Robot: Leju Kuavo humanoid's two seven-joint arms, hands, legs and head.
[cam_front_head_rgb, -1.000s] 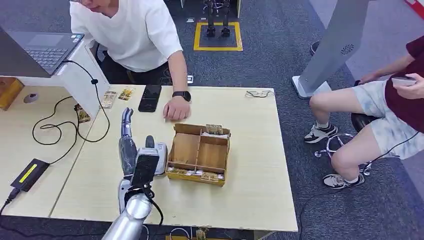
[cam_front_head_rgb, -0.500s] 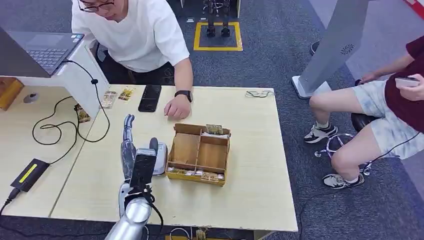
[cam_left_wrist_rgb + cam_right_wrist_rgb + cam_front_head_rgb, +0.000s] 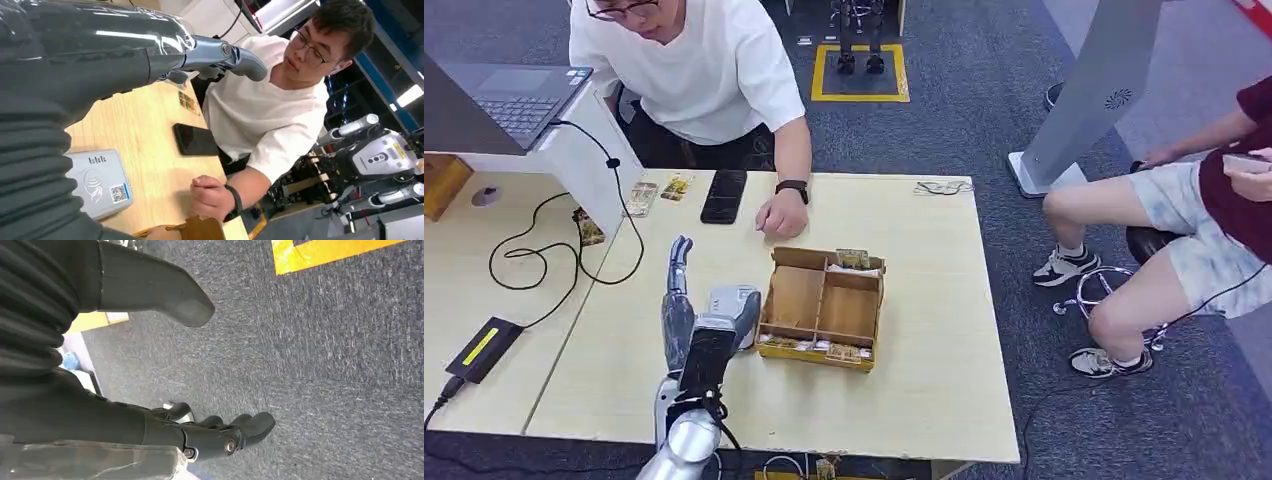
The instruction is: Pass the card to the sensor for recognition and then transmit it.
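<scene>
Left hand: the robot's grey left hand [image 3: 686, 300] hovers above the light wooden table [image 3: 924, 370], fingers stretched straight and apart, holding nothing; the left wrist view shows the fingers [image 3: 235, 52] extended over the tabletop.
Sensor: a flat pale grey card reader with a printed square code [image 3: 100, 182] lies on the table right under the left hand; in the head view its edge [image 3: 742, 305] shows just beside the hand, close to the left wall of the box.
Cards: small printed cards [image 3: 812, 346] stand in a row in the front slot of the brown cardboard divided box [image 3: 822, 305]; more cards [image 3: 853, 259] sit at its far rim. Further loose cards [image 3: 676, 186] lie at the far left of the table beside a black smartphone [image 3: 724, 195].
Right hand: the dark right hand [image 3: 220, 432] hangs over grey carpet [image 3: 325, 365], fingers curled inward a little but apart, with nothing in them.
Person: a person in a white T-shirt [image 3: 694, 70] leans over the far edge of the table, a fist with a black wristwatch [image 3: 790, 186] resting on the wood just beyond the box.
Second person: sits to the right on a stool, in a dark red top [image 3: 1239, 190], well apart from the table.
Side table: an open laptop [image 3: 504, 100] on a white stand, black cables [image 3: 534, 250] and a small black device with a yellow stripe [image 3: 481, 347].
</scene>
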